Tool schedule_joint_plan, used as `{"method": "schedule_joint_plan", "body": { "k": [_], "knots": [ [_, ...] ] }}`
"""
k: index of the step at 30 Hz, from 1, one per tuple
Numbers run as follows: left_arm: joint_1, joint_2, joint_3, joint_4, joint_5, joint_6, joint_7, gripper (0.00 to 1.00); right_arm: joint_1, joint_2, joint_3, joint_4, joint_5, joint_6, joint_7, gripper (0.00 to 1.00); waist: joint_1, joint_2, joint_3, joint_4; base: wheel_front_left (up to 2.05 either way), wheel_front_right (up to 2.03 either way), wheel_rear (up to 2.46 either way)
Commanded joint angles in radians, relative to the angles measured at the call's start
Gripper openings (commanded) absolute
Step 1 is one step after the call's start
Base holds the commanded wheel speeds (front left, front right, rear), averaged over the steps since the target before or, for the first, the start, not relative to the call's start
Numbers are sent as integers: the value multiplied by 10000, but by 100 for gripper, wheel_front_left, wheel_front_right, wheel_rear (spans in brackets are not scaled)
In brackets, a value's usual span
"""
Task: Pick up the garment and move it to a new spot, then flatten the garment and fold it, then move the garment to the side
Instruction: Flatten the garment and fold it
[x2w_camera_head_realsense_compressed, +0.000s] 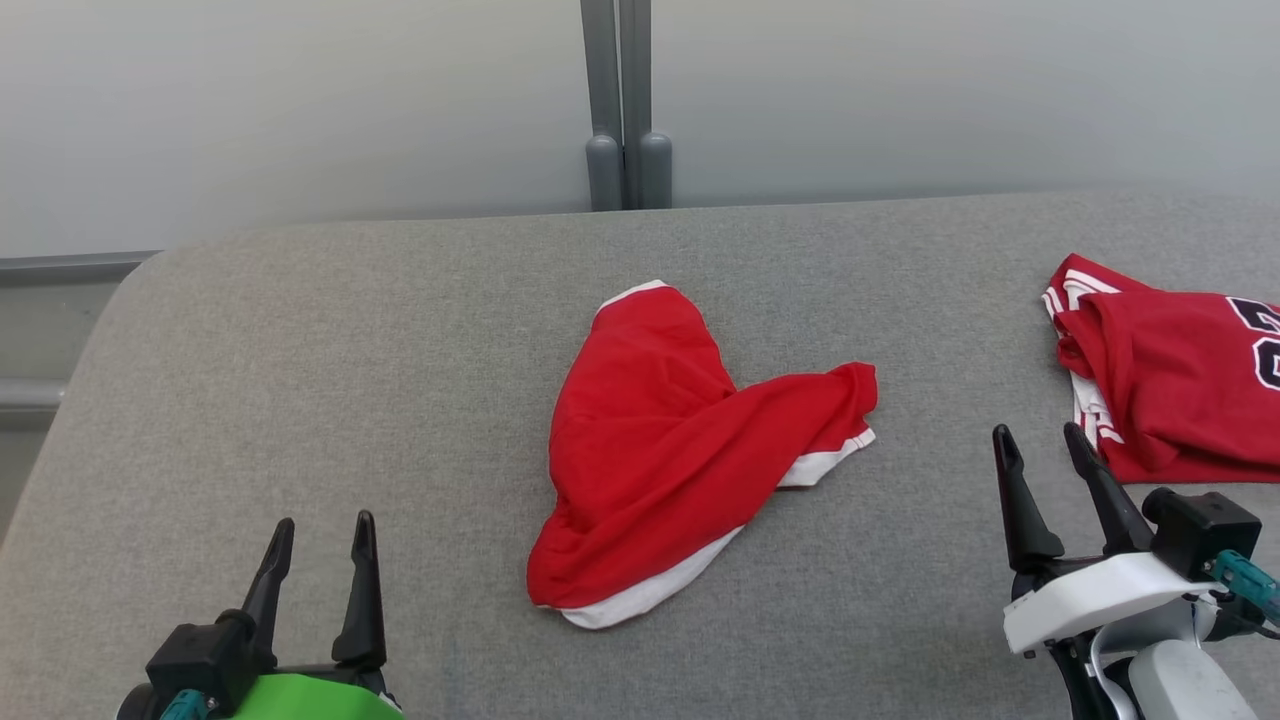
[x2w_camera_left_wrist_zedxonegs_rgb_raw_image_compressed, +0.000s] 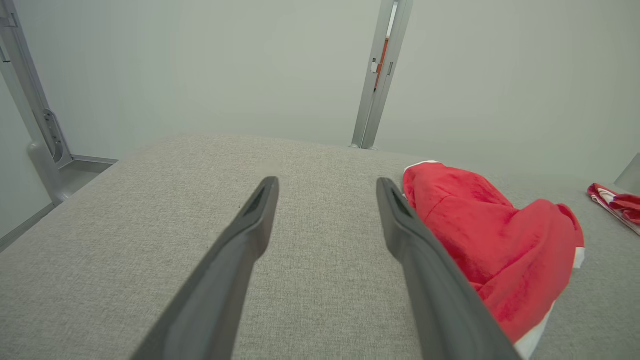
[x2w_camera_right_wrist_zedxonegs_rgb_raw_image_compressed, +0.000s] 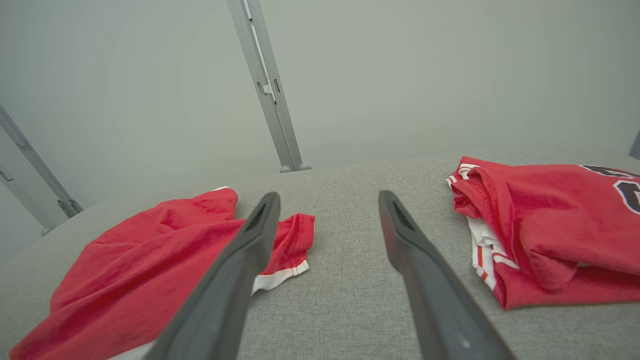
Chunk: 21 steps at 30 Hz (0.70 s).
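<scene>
Left pincer (x2w_camera_head_realsense_compressed: 326, 519) agape, clear of garment (x2w_camera_head_realsense_compressed: 650, 440)

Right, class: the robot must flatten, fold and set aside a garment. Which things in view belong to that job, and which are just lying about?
Job: crumpled red garment with white trim, mid-table; left fingers and right fingers, both open; grey fabric table.
Lying about: folded red jersey with black numerals, likely already done; grey metal post.
</scene>
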<state>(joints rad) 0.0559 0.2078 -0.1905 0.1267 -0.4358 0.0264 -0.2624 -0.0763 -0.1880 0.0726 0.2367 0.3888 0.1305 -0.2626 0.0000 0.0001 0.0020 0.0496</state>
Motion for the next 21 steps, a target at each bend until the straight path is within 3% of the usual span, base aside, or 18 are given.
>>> {"method": "schedule_joint_plan", "body": {
  "k": [1,10,16,21],
  "knots": [
    [71,37,5,26,39,-43,-18,100,-52,-49,56,83,-65,5,-26,100,0,-1,16,11,0,0,0],
    [-78,267,-509,310,-35,-380,899,100,-376,-184,277,474,7,5,94,100,0,-1,216,-70,0,0,0],
    [-365,424,-1359,348,-507,-1154,2295,100,-1077,-553,1145,1298,367,5,1135,100,0,-1,531,-122,0,0,0],
    [-735,754,-2220,185,-959,-1486,3619,100,-1933,-877,1996,1917,975,5,2060,100,0,-1,913,-5,0,0,0]
  ]
}}
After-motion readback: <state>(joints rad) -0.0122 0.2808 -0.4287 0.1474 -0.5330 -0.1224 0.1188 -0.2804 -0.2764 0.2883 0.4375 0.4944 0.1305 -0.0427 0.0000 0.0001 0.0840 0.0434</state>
